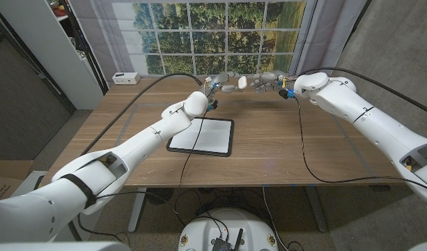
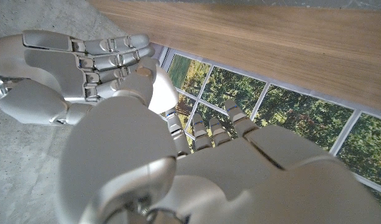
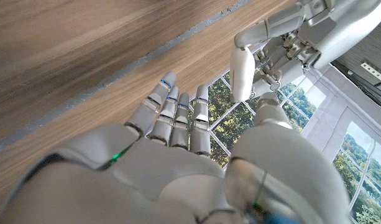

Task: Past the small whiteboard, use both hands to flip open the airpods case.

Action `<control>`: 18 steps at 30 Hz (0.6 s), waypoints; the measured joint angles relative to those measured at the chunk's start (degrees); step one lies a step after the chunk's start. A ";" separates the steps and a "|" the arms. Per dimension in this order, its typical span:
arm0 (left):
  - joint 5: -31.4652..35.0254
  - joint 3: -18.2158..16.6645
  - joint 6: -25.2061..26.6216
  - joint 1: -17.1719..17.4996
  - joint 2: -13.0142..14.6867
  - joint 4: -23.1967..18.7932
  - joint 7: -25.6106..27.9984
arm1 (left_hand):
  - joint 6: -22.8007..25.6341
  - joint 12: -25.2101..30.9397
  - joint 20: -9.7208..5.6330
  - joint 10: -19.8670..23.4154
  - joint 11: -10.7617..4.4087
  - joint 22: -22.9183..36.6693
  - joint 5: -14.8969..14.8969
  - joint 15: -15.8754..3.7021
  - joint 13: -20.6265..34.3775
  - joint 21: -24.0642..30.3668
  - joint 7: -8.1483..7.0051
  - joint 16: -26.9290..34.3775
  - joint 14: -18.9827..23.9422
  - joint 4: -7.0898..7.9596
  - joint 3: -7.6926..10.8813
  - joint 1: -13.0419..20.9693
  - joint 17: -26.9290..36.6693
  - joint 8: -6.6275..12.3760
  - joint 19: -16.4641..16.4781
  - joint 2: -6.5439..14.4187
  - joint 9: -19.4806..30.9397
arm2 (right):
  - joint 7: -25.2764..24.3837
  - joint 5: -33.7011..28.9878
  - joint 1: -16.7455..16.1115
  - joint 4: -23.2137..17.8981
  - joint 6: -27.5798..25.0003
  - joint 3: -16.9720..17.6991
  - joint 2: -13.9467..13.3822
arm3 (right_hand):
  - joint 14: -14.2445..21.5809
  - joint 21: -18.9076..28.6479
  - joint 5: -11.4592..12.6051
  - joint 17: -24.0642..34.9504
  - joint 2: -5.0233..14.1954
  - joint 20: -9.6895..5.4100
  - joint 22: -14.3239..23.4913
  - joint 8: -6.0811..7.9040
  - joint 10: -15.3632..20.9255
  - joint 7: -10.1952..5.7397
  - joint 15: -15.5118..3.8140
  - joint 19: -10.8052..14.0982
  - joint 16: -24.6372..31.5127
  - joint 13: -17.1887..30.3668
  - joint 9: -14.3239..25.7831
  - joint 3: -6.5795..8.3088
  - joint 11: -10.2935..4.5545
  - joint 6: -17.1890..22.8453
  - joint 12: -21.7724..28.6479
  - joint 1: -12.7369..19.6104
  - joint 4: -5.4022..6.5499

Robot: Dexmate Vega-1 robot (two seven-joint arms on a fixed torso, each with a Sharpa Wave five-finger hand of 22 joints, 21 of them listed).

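- Small white glossy rounded airpods case [image 1: 229, 88] raised above the wooden table's [image 1: 283, 150] far edge, beyond the black-framed small whiteboard [image 1: 202, 135].
- Grasped at its left side by the white left hand [image 1: 214, 84].
- Long axis roughly upright, with the white right hand [image 1: 267, 83] just beside it.
- Right hand's fingers [image 3: 178, 115] loosely spread, gripping nothing.
- Lid apparently unopened, though hard to tell.

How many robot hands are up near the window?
2: the left hand and the right hand are raised beyond the whiteboard, facing each other, with a small white case between them.
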 measured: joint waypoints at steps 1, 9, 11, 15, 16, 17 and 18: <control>0.05 0.00 0.07 0.00 0.00 0.00 0.07 | 0.00 0.00 0.00 0.00 0.00 0.00 0.00 0.00 0.00 0.00 0.00 0.00 0.00 0.00 0.00 0.00 0.00 0.00 0.00 0.00 0.00 | 0.10 0.00 0.00 -0.03 0.00 0.00 0.02 | 0.00 0.00 0.00 0.00 -0.15 0.20 0.00 0.00 0.00 0.01 0.00 0.20 0.00 0.00 0.02 -0.09 0.00 0.01 0.00 -0.15 0.09; 0.62 0.47 0.95 0.00 -0.97 -0.03 1.35 | 0.00 0.00 0.19 0.29 0.30 0.00 -0.01 0.00 0.00 0.00 0.00 0.00 0.42 0.14 -0.32 0.14 0.00 0.00 0.20 0.15 0.00 | 0.46 0.13 -0.28 -0.45 0.36 0.06 0.26 | 0.31 0.00 0.00 0.27 1.02 0.51 0.00 0.22 0.43 -0.10 0.31 0.52 0.00 0.00 0.01 -0.27 0.23 0.71 0.27 -1.47 0.99; 0.71 0.55 1.09 0.02 -1.20 -0.02 1.67 | 0.00 -0.21 0.19 0.29 0.30 0.00 -0.02 -0.10 0.00 0.00 0.00 0.00 0.52 0.14 -0.32 0.14 0.00 0.00 0.20 0.15 0.00 | 0.47 0.36 -0.53 -0.54 0.57 0.20 0.35 | 0.33 0.00 0.00 0.38 1.93 0.50 0.00 0.21 0.54 -0.01 0.33 0.53 0.00 -0.23 0.21 -0.04 0.12 1.03 0.27 -2.38 1.71; 0.80 0.73 1.41 0.09 -1.67 0.11 2.13 | 0.00 -0.21 0.19 0.29 0.30 0.00 -0.07 -0.10 0.00 0.00 0.00 0.00 0.52 0.07 -0.40 0.14 0.00 0.00 0.20 0.15 0.00 | 0.41 0.61 -0.91 -0.65 0.77 0.38 0.47 | 1.18 0.00 0.00 0.45 4.14 0.36 0.00 0.43 0.95 -0.62 0.05 0.67 0.00 -0.49 0.46 0.82 -0.29 1.64 0.27 -2.18 2.07; 0.81 0.75 1.47 0.10 -1.77 0.16 2.23 | 0.00 -0.21 0.19 0.29 0.29 0.00 -0.08 -0.10 0.00 0.00 0.00 0.00 0.51 0.15 -0.49 0.14 0.00 0.00 0.20 0.15 0.00 | 0.37 0.65 -1.00 -0.68 0.78 0.41 0.50 | 1.36 0.00 0.00 0.40 4.58 0.15 0.00 0.43 0.95 -0.74 -0.13 0.88 0.00 -0.53 0.54 1.16 -0.29 1.77 0.27 -1.74 1.72; 0.82 0.79 1.50 0.10 -1.92 0.23 2.36 | 0.00 -0.21 0.19 0.29 0.29 0.00 -0.08 -0.10 0.00 0.00 0.00 0.00 0.52 0.17 -0.64 0.14 0.00 0.00 0.20 0.15 0.00 | 0.31 0.70 -1.07 -0.71 0.81 0.42 0.52 | 1.54 0.00 0.25 0.36 5.00 0.07 0.00 0.46 1.13 -0.80 -0.31 0.95 0.00 -0.53 0.55 1.50 -0.46 1.83 0.27 -1.33 1.39; 0.82 0.81 1.51 0.10 -1.96 0.25 2.39 | 0.00 -0.21 0.19 0.29 0.29 0.00 -0.08 -0.10 0.00 0.00 0.00 0.00 0.52 0.17 -0.64 0.14 0.00 0.00 0.20 0.16 0.00 | 0.29 0.71 -1.09 -0.72 0.81 0.43 0.53 | 1.55 0.00 0.45 0.34 5.46 0.05 0.00 0.63 1.34 -1.01 -0.31 0.98 0.00 -0.53 0.62 1.92 -0.68 2.03 0.27 -0.86 0.97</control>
